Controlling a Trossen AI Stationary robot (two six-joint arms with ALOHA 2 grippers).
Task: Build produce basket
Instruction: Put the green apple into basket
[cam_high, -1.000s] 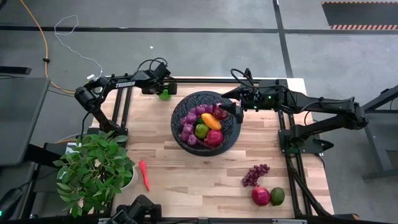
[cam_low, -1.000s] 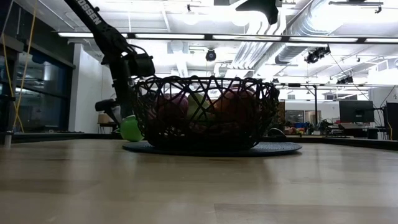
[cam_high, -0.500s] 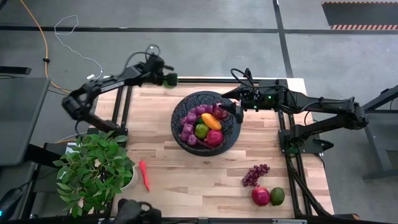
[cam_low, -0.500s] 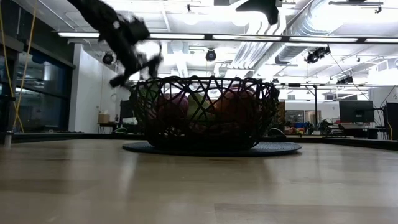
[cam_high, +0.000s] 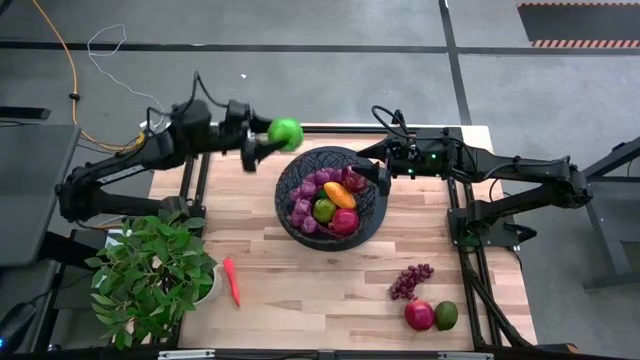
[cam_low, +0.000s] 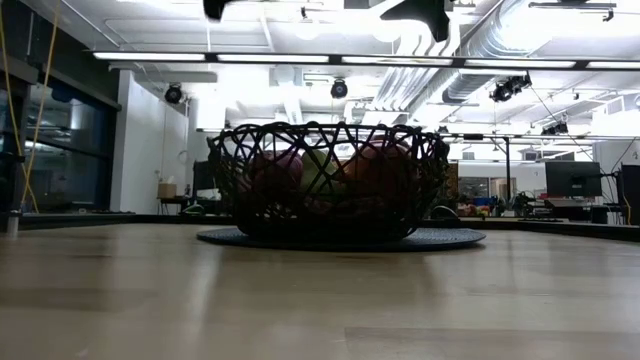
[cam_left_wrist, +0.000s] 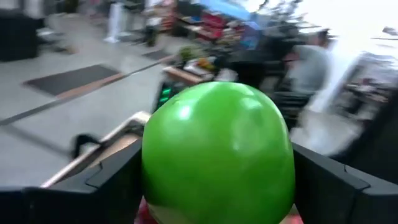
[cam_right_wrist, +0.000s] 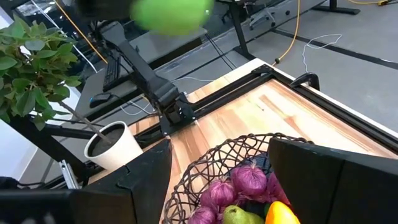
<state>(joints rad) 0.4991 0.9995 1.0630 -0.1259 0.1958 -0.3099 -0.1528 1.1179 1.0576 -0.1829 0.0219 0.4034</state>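
Green fruit (cam_high: 286, 131) in left claw (cam_high: 268, 140)

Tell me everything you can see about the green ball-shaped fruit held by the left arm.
The green round fruit is smooth, glossy and plastic-looking, bright green all over. The left gripper holds it between both fingers, lifted off the table near the black mesh basket, at its far-left rim. Only the fingers touch it.

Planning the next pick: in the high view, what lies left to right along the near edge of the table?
Potted plant → red-orange pepper → purple grape bunch → red round fruit → green round fruit.
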